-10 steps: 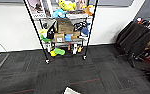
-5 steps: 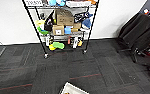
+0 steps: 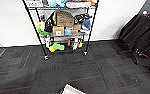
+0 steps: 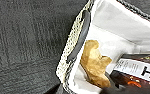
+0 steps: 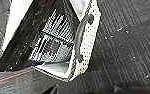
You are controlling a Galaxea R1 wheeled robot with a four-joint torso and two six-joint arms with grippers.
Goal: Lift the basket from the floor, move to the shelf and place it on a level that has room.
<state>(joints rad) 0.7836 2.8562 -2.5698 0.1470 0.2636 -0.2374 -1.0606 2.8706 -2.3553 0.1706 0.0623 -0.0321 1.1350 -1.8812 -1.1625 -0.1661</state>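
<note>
Looks like the carry stage: one basket [image 3: 72, 89] is up off the floor [image 3: 98, 72], facing the single shelf [image 3: 63, 27] by the wall. Can't tell what either gripper's fingers are doing. Next move probably needs closing in squarely and raising it to a free level.

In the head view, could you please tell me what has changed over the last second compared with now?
The whole picture has shifted, so the camera moved: the shelf now shows larger and higher, meaning the robot has come closer to it. The basket corner shows more at the bottom edge than before. The boxes and toys on the shelf, the carpet floor and the dark chairs at the right lie as they did.
</note>
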